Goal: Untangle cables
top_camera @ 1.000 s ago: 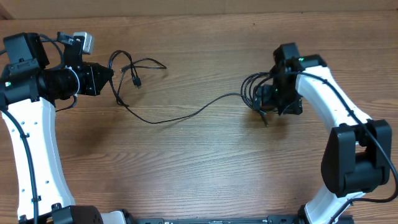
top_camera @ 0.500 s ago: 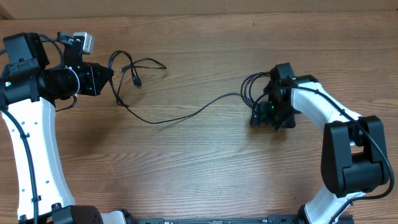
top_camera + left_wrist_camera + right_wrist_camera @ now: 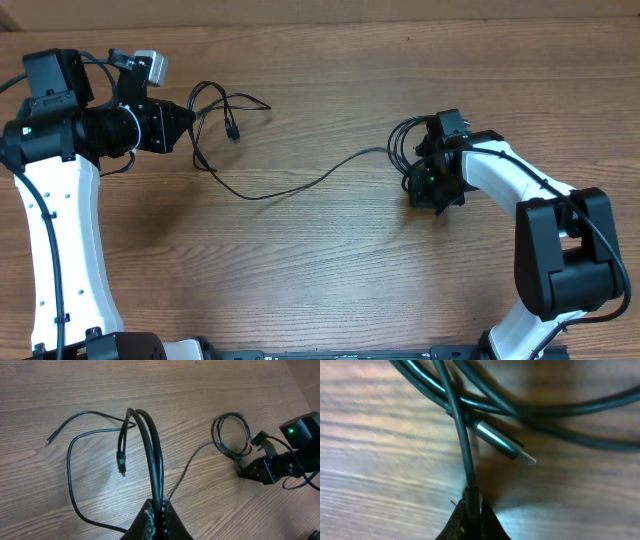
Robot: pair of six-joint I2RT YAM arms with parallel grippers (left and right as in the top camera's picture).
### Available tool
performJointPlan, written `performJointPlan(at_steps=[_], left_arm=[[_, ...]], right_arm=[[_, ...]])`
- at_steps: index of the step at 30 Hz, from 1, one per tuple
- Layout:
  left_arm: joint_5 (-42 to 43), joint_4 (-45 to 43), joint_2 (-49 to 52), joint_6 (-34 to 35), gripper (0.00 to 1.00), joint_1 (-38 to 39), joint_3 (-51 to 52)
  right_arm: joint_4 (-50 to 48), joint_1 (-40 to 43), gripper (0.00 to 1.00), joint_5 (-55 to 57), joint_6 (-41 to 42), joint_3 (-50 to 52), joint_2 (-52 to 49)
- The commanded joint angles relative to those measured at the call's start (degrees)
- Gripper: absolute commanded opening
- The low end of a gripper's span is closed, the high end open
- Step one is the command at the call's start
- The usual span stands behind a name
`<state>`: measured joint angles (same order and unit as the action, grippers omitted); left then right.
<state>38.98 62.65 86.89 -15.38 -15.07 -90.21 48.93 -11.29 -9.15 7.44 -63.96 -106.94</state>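
Your left gripper (image 3: 156,507) clamps the thin black cables (image 3: 155,457) near the far left corner. Your right gripper (image 3: 472,500) pinches one strand.

The overhead camera looks straight down on the counter (image 3: 330,270), with my left arm (image 3: 45,230) at 9 o'clock and my right arm (image 3: 500,180) at 3. My left wrist camera looks from higher up past my fingers (image 3: 141,527) toward the right arm at its 3 o'clock. Both views share the coiled cables (image 3: 400,150). My right wrist camera hugs the counter, very close.
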Motion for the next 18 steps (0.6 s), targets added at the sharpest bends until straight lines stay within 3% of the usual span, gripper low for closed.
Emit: performJointPlan(at_steps=[1,7,17,18], left_arm=[[1.3,-0.2,0.0,-0.9,0.05,0.3,0.2],[1.3,-0.3,0.0,-0.9,0.04,0.3,0.2],[0.9,-0.3,0.0,-0.9,0.04,0.3,0.2],[0.9,-0.3,0.0,-0.9,0.04,0.3,0.2]], right_arm=[[4.6,-0.2,0.04,2.4,0.0,-5.5,0.4],[19.2,-0.2,0.04,8.2,0.0,-26.4,2.1],[36.5,-0.2,0.04,9.0,0.0,-81.4,2.6],[38.0,-0.2,0.04,10.8,0.0,-92.0,2.6]])
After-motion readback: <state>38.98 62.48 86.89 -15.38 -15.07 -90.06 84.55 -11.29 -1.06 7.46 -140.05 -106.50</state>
